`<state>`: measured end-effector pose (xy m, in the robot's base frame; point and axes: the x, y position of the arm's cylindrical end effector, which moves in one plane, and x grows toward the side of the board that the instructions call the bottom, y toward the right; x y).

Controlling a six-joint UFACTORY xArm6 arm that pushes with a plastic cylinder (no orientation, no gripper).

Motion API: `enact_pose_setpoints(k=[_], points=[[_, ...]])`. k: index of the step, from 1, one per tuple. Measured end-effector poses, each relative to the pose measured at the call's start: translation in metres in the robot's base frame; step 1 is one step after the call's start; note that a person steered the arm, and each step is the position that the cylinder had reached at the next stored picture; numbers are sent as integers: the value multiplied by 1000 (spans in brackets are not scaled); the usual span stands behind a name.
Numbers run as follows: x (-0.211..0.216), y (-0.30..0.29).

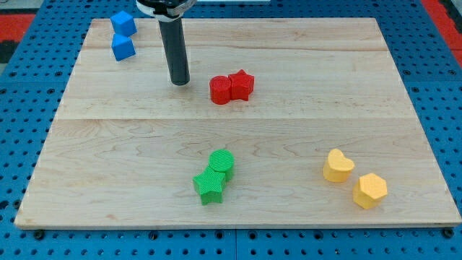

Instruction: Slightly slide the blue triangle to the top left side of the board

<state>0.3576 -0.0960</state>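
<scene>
Two blue blocks sit near the board's top left corner. The lower one [123,48] looks like the blue triangle. The upper one [123,22] looks like a cube and nearly touches it. My rod comes down from the view's top, and my tip [180,81] rests on the board to the right of and slightly below the blue triangle, about a rod's width and more apart from it. It touches no block.
A red round block [221,90] and a red star [242,84] touch each other just right of my tip. A green round block [222,162] and a green star [209,186] sit at bottom centre. A yellow heart [337,166] and a yellow hexagon [370,191] sit at bottom right.
</scene>
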Motion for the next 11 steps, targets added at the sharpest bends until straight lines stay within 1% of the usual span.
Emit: enact_pose_setpoints(k=[1,2,3,4,5,6,7,11], points=[[-9,-47],[-45,-74],[-59,-75],[-85,-107],[-93,-121],[-82,-103],[-77,-106],[-77,-84]])
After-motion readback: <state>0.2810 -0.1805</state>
